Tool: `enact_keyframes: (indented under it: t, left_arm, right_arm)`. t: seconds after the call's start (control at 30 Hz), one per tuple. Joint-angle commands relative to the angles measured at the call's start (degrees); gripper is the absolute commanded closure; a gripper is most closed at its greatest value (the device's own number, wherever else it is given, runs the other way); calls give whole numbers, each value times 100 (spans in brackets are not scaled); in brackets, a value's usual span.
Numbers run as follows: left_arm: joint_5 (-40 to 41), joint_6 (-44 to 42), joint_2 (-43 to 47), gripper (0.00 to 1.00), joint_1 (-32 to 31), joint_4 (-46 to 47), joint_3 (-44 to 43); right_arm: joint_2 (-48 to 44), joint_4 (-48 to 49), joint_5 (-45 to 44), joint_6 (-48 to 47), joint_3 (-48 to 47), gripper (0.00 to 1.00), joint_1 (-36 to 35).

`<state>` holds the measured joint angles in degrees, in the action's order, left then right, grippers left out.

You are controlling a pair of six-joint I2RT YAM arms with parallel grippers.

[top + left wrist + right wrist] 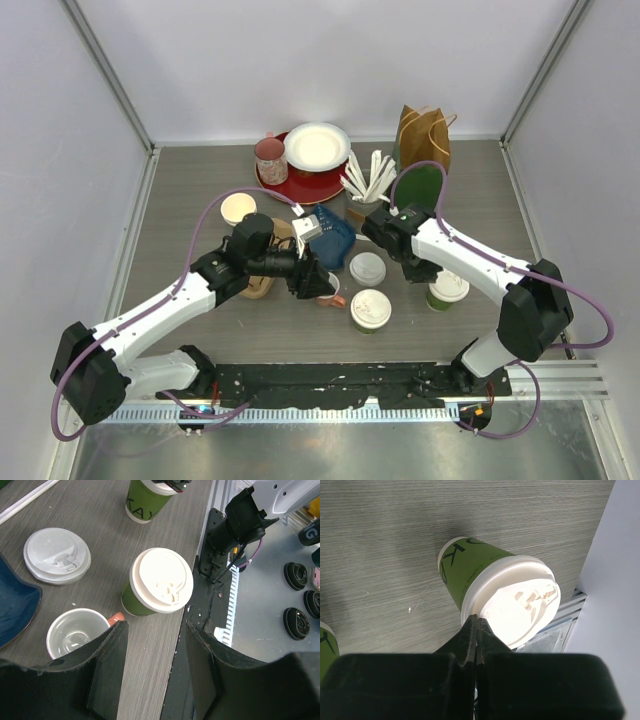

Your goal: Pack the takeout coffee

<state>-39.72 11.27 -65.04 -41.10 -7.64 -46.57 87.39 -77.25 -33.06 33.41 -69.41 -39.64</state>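
Two lidded green cups (pixel 370 310) are seen unpacked by the worktop's (pixel 200 180) near edge; the left gripper (pixel 156 626) is held half-open and empty, the right gripper (pixel 477 630) closed.

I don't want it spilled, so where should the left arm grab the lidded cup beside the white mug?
Probably the green wall just under the white lid, coming low from the near side. It stands upright, the lid overhangs as a stop, and the mug and loose lid crowd other sides.
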Motion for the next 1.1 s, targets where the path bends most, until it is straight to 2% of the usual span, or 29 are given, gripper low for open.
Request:
enact_keyframes:
  t: [0.0, 0.37, 0.67, 1.07]
  left_arm:
    - [-132, -125, 52, 47, 41, 43, -134]
    - [-132, -107, 105, 47, 41, 61, -107]
    - [-132, -116, 140, 47, 41, 43, -98]
    - [-141, -134, 149, 47, 41, 34, -98]
  right_arm:
    - [-56, -923, 18, 140, 15, 99, -26]
    - [-433, -361, 748, -54, -126, 99, -26]
    - [-486, -308, 800, -89, -249, 99, -18]
    - [-636, 334, 1197, -309, -319, 99, -26]
